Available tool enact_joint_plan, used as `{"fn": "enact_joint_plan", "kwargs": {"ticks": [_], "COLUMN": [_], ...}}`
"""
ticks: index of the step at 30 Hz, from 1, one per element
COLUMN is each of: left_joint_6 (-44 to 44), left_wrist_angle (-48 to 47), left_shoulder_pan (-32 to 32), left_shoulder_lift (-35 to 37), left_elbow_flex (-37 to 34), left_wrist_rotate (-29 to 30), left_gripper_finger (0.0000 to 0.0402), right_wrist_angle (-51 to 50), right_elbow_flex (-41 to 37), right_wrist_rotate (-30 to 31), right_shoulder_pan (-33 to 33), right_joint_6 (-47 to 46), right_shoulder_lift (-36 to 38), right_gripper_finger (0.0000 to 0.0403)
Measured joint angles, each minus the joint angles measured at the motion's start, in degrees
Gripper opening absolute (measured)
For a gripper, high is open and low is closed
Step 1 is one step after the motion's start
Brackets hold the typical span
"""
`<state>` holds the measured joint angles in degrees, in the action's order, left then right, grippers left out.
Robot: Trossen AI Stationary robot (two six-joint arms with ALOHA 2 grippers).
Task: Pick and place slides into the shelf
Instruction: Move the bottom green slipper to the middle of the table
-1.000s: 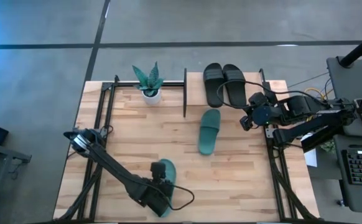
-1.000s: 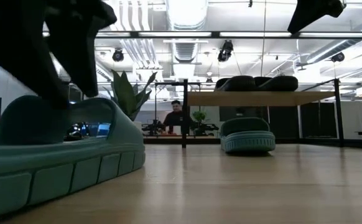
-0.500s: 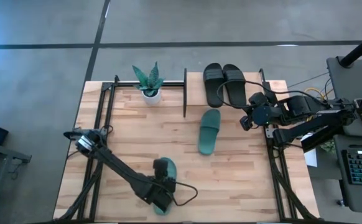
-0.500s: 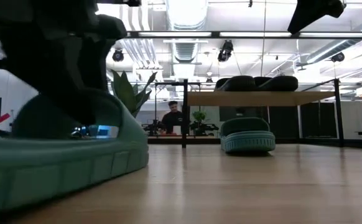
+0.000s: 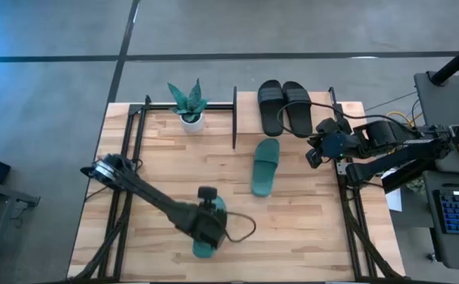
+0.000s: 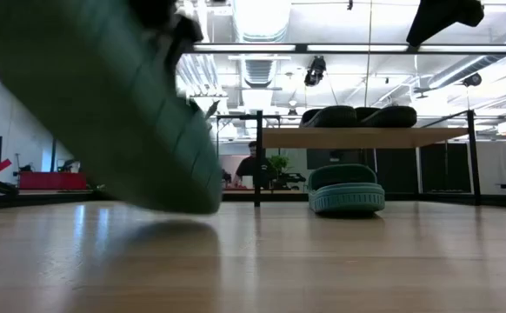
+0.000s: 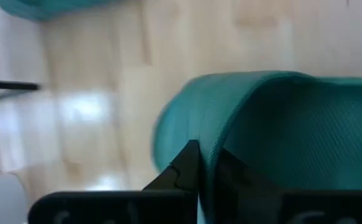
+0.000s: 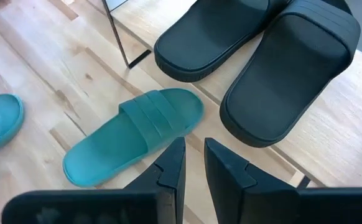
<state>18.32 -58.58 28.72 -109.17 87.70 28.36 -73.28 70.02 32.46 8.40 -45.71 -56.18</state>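
Note:
My left gripper is shut on one teal slide near the table's front middle. The low view shows this slide raised and tilted. The other teal slide lies sole down on the table, just in front of the shelf. The black pair rests on the shelf's wooden top board at the far right. My right gripper hovers slightly open and empty at the shelf's near right corner, above the table. My left gripper holds the teal slide by the edge of its wide strap. The strap is pinched between the two fingers, which come from above. The slide hangs tilted below the gripper, and its low end seems clear of the table.
A small potted plant stands at the far left of the shelf. Black shelf posts rise between the plant and the black pair. A person sits in the room beyond the table. Bare wood lies between the two teal slides.
My left gripper has moved from the table's near edge toward the far side and upward, taking the teal slide with it. The slide, which lay flat on the table, is now lifted and tipped.

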Motion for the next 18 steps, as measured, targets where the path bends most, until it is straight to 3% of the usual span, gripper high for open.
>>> {"fn": "enact_joint_plan", "kwargs": {"ticks": [8,18], "left_joint_6": [-13.94,-21.53], "left_wrist_angle": [19.54,45.36], "left_shoulder_pan": [-11.17,-20.15], "left_shoulder_lift": [5.53,-1.85], "left_elbow_flex": [0.15,4.49], "left_wrist_rotate": [-0.83,-4.58], "left_gripper_finger": [0.0001,0.0000], "right_wrist_angle": [0.05,-0.50], "right_elbow_flex": [0.02,0.02], "right_wrist_rotate": [0.06,6.58], "right_shoulder_pan": [2.98,8.61], "right_joint_6": [-0.80,-6.14], "right_shoulder_lift": [2.52,7.64], "right_gripper_finger": [0.0052,0.0052]}}
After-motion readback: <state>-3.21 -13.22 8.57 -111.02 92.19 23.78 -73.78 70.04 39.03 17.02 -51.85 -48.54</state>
